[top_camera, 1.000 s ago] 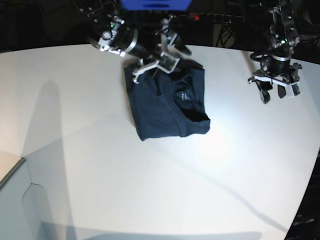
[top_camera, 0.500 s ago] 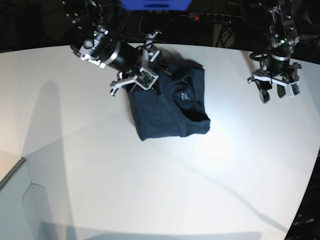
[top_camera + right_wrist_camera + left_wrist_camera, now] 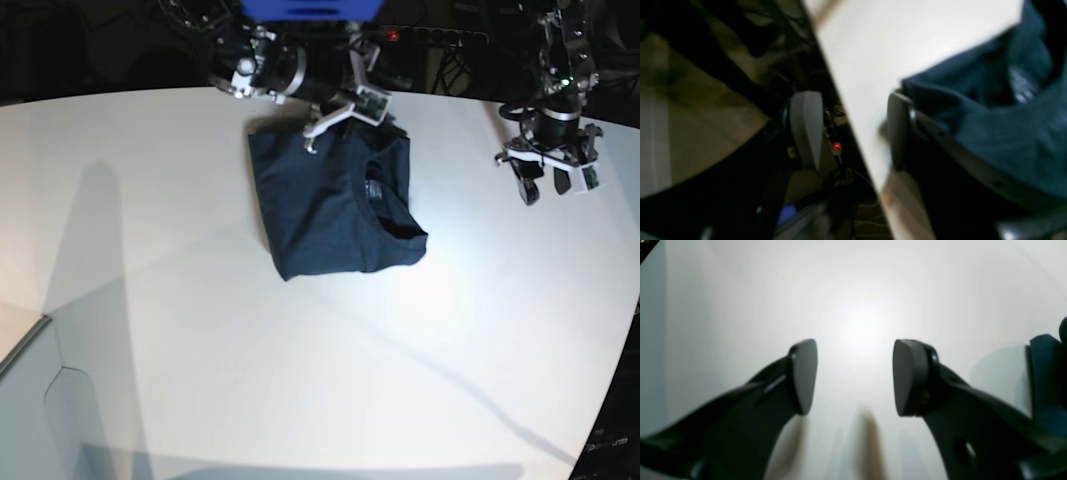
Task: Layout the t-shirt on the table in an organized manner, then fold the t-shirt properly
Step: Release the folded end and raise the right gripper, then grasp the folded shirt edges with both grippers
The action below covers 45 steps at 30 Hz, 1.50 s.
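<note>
Since the earlier frame, right arm swung back along the far bench edge; shirt's far side shifted. Dark navy-blue cloth t-shirt (image 3: 335,205) with a small white print lies roughly folded on the smooth matte white bench (image 3: 300,380), just below the right jaws (image 3: 345,112). Right jaws apart, empty, one finger touching cloth. Left jaws (image 3: 855,376) apart over bare bench, shirt well aside. Risk: that finger drags the fold open on withdrawal.
</note>
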Tool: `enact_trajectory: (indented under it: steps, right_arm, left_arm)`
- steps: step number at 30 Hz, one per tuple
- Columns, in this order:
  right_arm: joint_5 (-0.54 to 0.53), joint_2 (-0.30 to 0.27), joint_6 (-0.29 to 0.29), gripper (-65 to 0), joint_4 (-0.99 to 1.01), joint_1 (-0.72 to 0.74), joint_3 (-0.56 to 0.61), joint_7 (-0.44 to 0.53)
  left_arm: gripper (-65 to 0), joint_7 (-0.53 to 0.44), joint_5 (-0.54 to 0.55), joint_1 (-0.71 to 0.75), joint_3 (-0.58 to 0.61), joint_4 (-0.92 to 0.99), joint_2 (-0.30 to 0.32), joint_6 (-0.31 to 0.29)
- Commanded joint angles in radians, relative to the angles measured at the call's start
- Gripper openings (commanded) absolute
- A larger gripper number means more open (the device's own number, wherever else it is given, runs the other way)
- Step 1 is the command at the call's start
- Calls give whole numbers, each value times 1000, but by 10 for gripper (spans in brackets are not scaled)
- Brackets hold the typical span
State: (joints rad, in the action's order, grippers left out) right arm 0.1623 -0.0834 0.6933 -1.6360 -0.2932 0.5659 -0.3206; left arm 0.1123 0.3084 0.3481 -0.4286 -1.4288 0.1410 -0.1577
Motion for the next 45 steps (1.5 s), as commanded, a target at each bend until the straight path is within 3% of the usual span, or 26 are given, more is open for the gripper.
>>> enact_trajectory:
  steps: [1, 6, 15, 18, 24, 29, 39, 42, 45]
  right_arm:
    - [-16, 4, 5, -359, -45, -4, 6, 28]
    - [-16, 3, 5, -359, -142, -5, -5, 22]
    - [-16, 12, 5, -359, -108, 36, -137, 24]
    - [-16, 29, 5, -359, -82, 48, -208, 25]
    - [-17, 49, 5, -359, -79, 47, -352, 28]
    - [-17, 47, 5, -359, -79, 44, -367, 28]
    - [-17, 43, 5, -359, -48, 42, -369, 28]
    - [-17, 43, 5, -359, -48, 41, -369, 27]
    - [-17, 47, 5, -359, -10, 48, -369, 28]
  left_arm:
    - [-299, -27, 4, -2, -5, -19, 10, -3]
    - [-299, -27, 4, 13, -5, -37, 10, -3]
    - [-298, -27, 5, 79, 6, -158, 6, -3]
    - [-298, -27, 5, 111, 52, -211, -27, -4]
    - [-298, -27, 4, 154, 276, -261, -40, -4]
    - [-298, -27, 4, 147, 376, -263, -42, -3]
    - [-298, -27, 10, 111, 373, -264, -42, -3]
    - [-298, -26, 93, 107, 373, -260, -27, -3]
    - [-297, -26, 209, 62, 385, -231, 29, 4]
